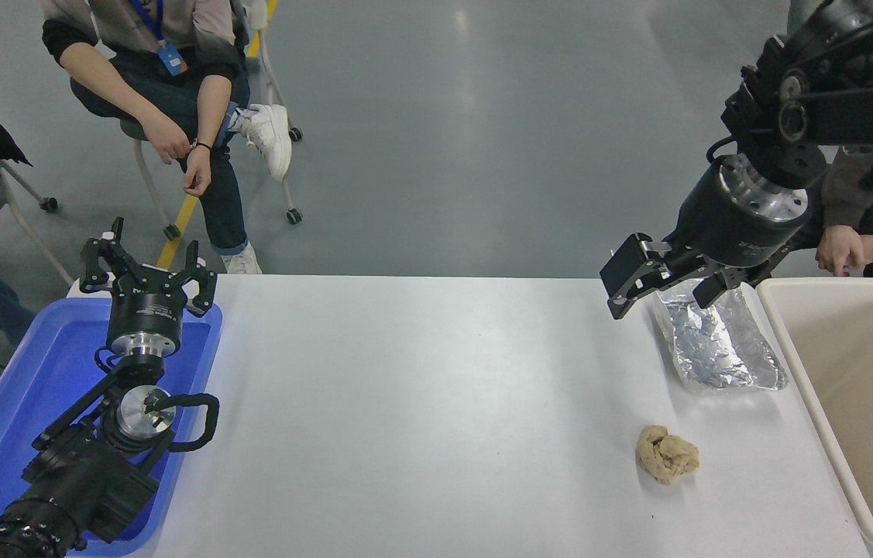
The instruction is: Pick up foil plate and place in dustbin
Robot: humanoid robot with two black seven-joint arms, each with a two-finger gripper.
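Note:
The foil plate point(717, 342), crinkled shiny silver, lies on the white table point(421, 403) at the far right, close to the dustbin point(854, 387). The dustbin is a large cream bin at the table's right edge. My right gripper point(661, 296) is open and empty. It hangs over the plate's far left corner, one finger left of the plate and one over its far end. My left gripper point(148, 267) is open and parked at the lower left over the blue tray point(25, 387).
A small crumpled tan paper wad point(666, 454) lies on the table in front of the foil plate. People sit at the far left, and a person's hand point(839, 249) is just behind the dustbin at the far right.

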